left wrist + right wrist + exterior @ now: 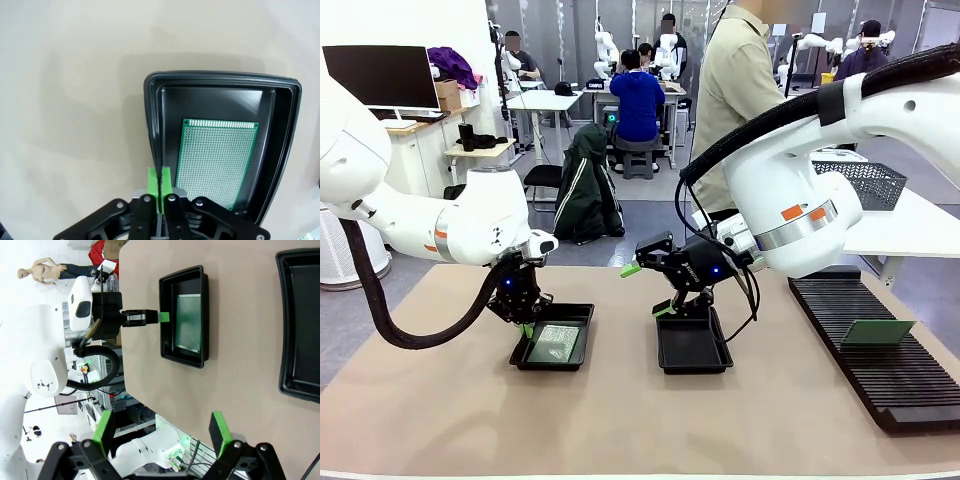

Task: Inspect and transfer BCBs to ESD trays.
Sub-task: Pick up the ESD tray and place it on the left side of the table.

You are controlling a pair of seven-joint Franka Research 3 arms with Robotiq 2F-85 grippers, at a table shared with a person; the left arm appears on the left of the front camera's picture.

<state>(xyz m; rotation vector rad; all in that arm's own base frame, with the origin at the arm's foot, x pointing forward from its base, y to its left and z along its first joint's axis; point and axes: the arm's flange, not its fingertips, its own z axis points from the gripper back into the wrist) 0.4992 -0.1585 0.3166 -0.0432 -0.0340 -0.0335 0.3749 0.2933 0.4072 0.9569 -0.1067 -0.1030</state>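
From the front, the clenched left gripper sits at the left tray's rim, a BCB lying inside. Its wrist view shows the pads pressed together. The right wrist view shows the right gripper spread near the empty right tray; fetching the board in the rack seems next.

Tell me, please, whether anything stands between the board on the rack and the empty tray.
Nothing visible: bare mat lies between the BCB on the rack and the empty ESD tray. The open right gripper hangs over that tray's far rim.
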